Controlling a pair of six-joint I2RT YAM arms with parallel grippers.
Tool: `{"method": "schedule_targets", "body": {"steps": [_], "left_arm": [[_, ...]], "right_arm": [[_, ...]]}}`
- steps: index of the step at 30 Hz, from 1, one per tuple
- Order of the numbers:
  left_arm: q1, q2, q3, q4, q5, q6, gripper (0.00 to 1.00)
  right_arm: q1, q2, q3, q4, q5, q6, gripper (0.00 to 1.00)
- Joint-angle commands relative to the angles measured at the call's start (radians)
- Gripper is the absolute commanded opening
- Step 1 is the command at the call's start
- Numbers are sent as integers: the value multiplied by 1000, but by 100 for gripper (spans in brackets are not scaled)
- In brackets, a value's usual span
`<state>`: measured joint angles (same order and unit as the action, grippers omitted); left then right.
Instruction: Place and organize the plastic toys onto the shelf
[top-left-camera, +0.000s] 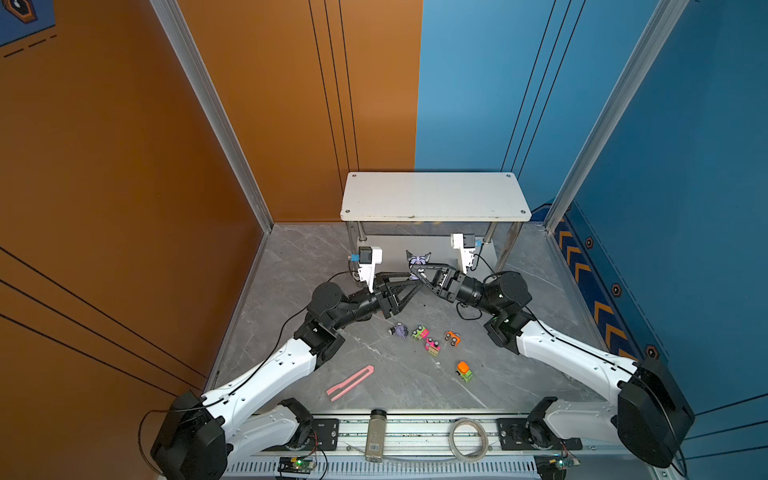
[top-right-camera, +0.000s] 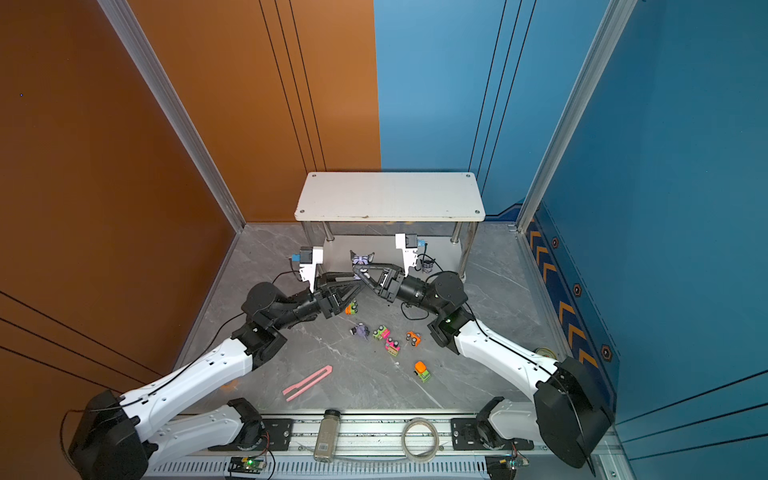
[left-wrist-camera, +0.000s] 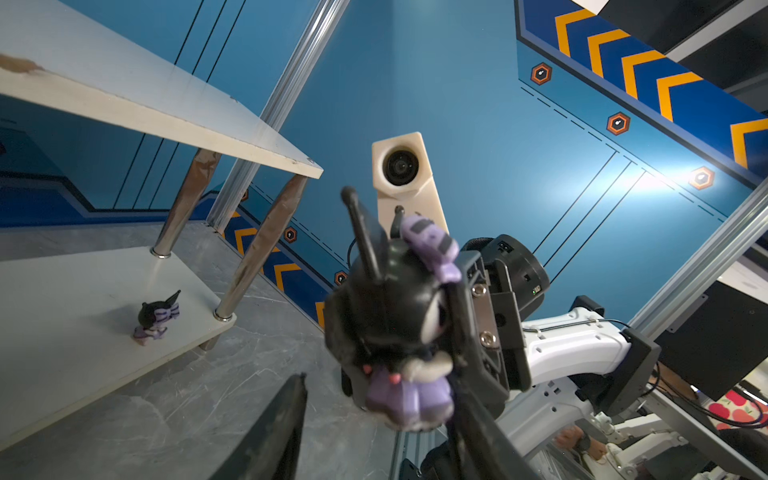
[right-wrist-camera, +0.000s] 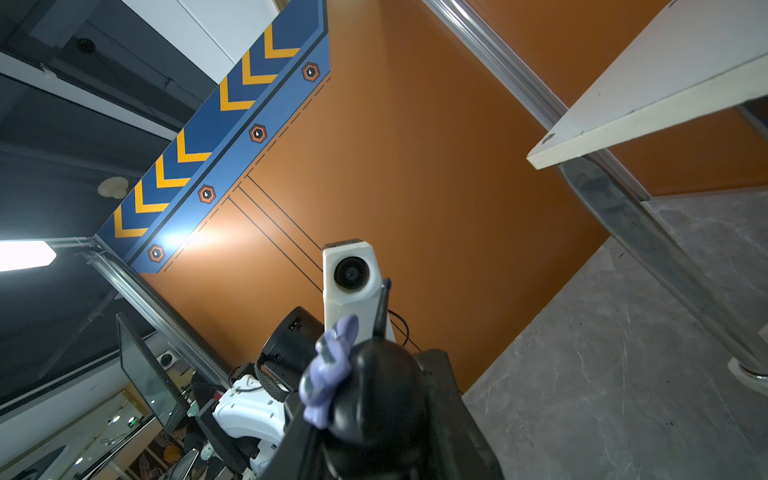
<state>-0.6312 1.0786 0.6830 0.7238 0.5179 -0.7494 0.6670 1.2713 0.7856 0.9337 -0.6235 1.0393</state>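
"Two grippers meet at the centre of both top views, in front of the shelf (top-left-camera: 436, 195). Which one has the toy?" asks the student.

"The right gripper (top-left-camera: 415, 274) is clenched on the held figurine (top-left-camera: 417, 259), which is upright, ears up, in the air above the desk (top-left-camera: 415, 399). The left gripper (top-left-camera: 405, 284) is released, jaws parted. In the left wrist view one of its fingers (left-wrist-camera: 278, 424) is clear of the toy; whether the other touches it cannot be told."

"So what is the step?"

"Judged to be a carry to the shelf. A second figurine (left-wrist-camera: 156, 318) stands on the lower tier (left-wrist-camera: 62, 311), near a chrome leg (left-wrist-camera: 262, 249). The held one belongs beside it."

"How is that done well?"

"Back the left gripper straight off first, so it snags no ear. Enter low, under the top board and between the front legs, with the toy upright. Set the base flat, near its twin but not touching, then open and withdraw along the entry line. The base looks small and the head large, so a tilted release would likely topple it. One fallen figurine (top-left-camera: 399, 331) and the cars (top-left-camera: 432, 346) lie on the desk, below centre frame."
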Motion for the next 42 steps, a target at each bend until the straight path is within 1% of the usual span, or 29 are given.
{"method": "schedule_targets", "body": {"steps": [1, 9, 15, 19, 21, 23, 24, 25, 28, 30, 33, 38, 40, 42], "left_arm": [[25, -59, 12, 114, -71, 0, 61], [27, -65, 16, 129, -69, -3, 62], [25, -57, 23, 129, -56, -11, 60], [28, -59, 11, 130, -59, -15, 68], [29, -61, 5, 121, -55, -12, 69], [32, -71, 0, 80, -57, 4, 67], [36, -80, -4, 41, -68, 19, 66], [41, -92, -8, -3, -83, 34, 65], [69, -146, -24, -142, -154, 75, 61], [86, -188, -30, -244, -215, 105, 59], [98, -254, -44, -371, -316, 161, 56], [116, -324, -68, -500, -465, 201, 55], [124, -332, -67, -535, -494, 214, 55], [132, -332, -68, -550, -501, 216, 54]], "right_arm": [[6, -23, -4, -98, -84, -48, 0], [8, -24, 3, -70, -93, -22, 0], [8, -25, 4, -51, -93, -10, 0], [6, -22, 7, -62, -96, -23, 0], [9, -26, 14, -126, -92, -71, 0], [22, -38, 27, -260, -71, -158, 0], [26, -47, 38, -360, -56, -225, 0], [68, -58, 52, -467, -33, -298, 0], [134, -72, 88, -759, 67, -497, 0], [157, -69, 86, -863, 110, -559, 0], [178, -50, 55, -955, 170, -605, 0], [257, 33, 35, -1104, 328, -705, 0], [289, 83, 42, -1138, 356, -733, 0], [326, 137, 52, -1159, 392, -761, 0]]}}
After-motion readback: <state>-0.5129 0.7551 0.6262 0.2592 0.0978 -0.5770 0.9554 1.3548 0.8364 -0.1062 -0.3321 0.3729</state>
